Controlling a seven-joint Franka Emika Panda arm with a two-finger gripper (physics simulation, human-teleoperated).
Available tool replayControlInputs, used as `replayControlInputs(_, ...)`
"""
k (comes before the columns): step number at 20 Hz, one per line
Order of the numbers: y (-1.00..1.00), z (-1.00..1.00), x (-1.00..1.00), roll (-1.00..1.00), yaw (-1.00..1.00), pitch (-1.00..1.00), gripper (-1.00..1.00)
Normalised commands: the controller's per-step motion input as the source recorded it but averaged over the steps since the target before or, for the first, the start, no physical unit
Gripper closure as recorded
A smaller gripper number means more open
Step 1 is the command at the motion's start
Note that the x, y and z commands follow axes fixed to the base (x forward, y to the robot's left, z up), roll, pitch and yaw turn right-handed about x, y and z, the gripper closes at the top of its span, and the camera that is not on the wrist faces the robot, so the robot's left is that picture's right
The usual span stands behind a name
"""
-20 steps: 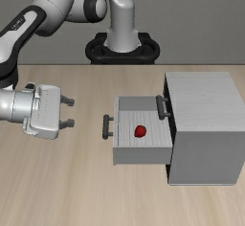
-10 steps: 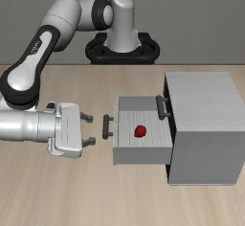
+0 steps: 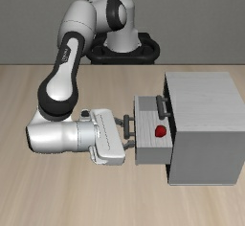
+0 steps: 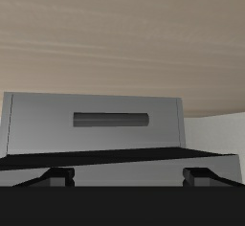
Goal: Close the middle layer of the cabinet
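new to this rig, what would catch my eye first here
The white robot arm's gripper sits at the front of a half-open grey drawer, mid exterior view. Inside the drawer lies a small red object; the big grey box cabinet stands at that view's right.

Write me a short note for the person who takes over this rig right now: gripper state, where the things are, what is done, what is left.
Gripper: open, holding nothing, at the front of the middle drawer, by its handle.
Drawer: it sticks part way out of the cabinet. A small red thing lies inside it.
Done: the hand is in place to push.
Left: push the drawer fully in, then back away.
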Motion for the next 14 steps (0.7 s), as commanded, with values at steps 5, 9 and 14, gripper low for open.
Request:
replayControlInputs(5,1.00,0.00,0.00,0.00,0.00,0.00,-1.00)
replayControlInputs(9,1.00,0.00,0.00,0.00,0.00,0.00,-1.00)
replayControlInputs(14,1.00,0.00,0.00,0.00,0.00,0.00,-1.00)
